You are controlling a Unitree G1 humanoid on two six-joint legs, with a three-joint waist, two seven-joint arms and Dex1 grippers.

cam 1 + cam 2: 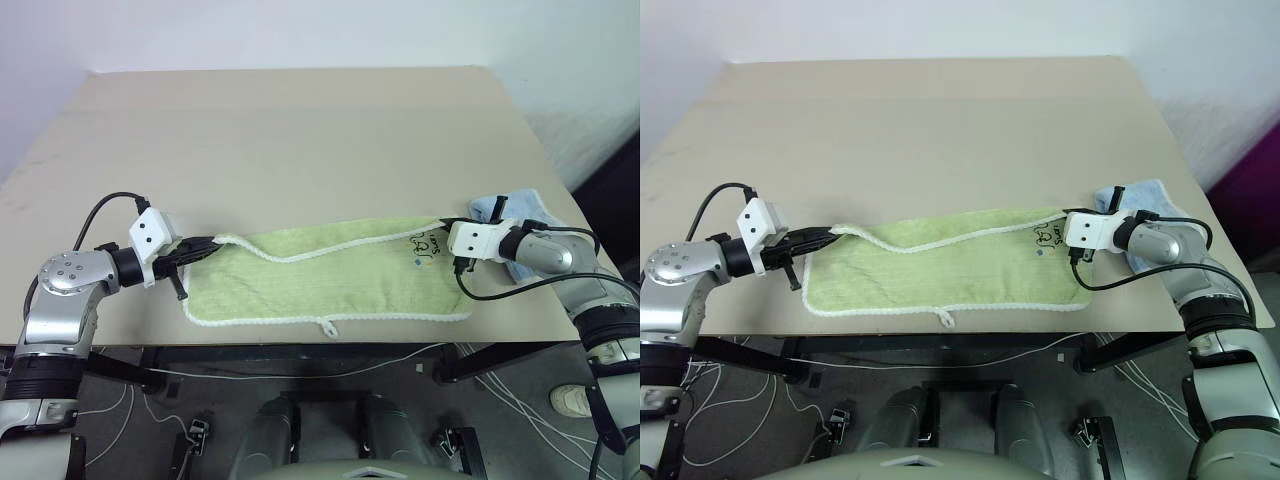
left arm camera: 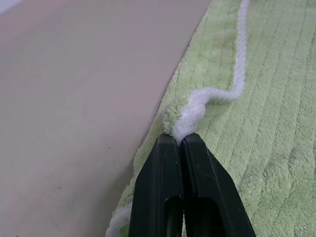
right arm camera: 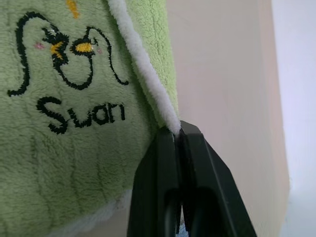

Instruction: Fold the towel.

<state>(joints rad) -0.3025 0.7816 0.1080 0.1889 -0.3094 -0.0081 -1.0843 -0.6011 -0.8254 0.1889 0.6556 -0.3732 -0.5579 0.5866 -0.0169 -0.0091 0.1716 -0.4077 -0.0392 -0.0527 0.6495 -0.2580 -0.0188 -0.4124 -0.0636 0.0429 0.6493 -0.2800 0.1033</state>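
So, a long light-green terry towel w/ white corded edging [image 1: 330, 280] lies flat near the front edge of a beige tabletop [image 1: 290, 130], its long axis running straight from one gripper to the other. Left gripper [image 1: 207, 243] has its two black fingers pinched tight on the far corner at its end; in the left wrist view the cord bunches right at the fingertips [image 2: 182, 143]. Right gripper [image 1: 1071, 236] is likewise clamped on the far corner at the opposite end, the white edging caught in its tips, the small black printed mark [image 3: 74, 79] just beside it. Each arm is thus at its own corner, the cloth spanning between them. The near long edge, w/ its small white loop [image 1: 327, 327], lies toward the robot from both grippers, so the next step prob. means carrying both corners the other way. A pale-blue cloth [image 1: 520, 210] sits just behind the right gripper.
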